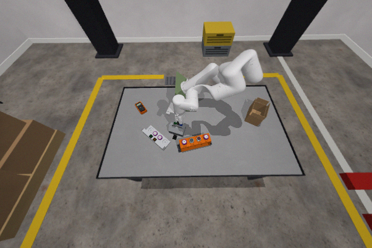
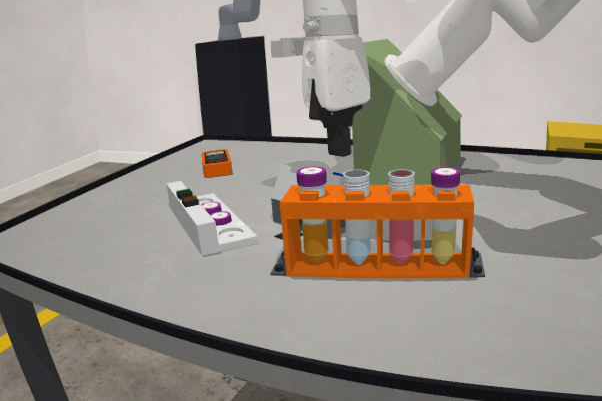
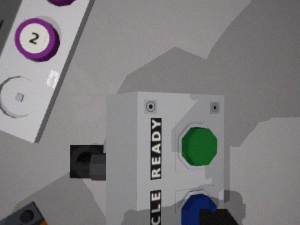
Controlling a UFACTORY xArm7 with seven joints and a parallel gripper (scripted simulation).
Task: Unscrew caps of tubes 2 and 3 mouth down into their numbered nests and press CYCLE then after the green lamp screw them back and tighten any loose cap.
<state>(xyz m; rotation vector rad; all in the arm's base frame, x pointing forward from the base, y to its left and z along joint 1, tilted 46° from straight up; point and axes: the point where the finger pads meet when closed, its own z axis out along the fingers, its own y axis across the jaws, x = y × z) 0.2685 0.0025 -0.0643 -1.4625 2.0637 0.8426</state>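
Note:
My gripper (image 2: 339, 145) (image 3: 218, 218) is shut and empty. It hangs over the grey key housing (image 1: 177, 129) (image 3: 127, 149), with its fingertips just over the blue CYCLE key (image 3: 194, 208). The green READY key (image 3: 199, 145) sits beside it. The orange rack (image 1: 195, 145) (image 2: 377, 199) holds two open tubes (image 2: 356, 180) (image 2: 401, 179) in the middle and two purple-capped tubes (image 2: 311, 176) (image 2: 445, 177) at the ends. The white cap tray (image 1: 162, 144) (image 2: 200, 229) (image 3: 60, 79) holds cap 2 (image 3: 34, 39) (image 2: 220, 217) and another cap (image 2: 212, 207) in its middle nests. An end nest (image 3: 17, 97) is empty. The tray lamps (image 2: 188, 197) look dark.
An orange multimeter (image 1: 140, 107) (image 2: 216, 162) lies at the table's far left side. A cardboard box (image 1: 257, 111) stands at the right in the top view. A green block (image 2: 400, 119) stands behind the rack near the arm's base.

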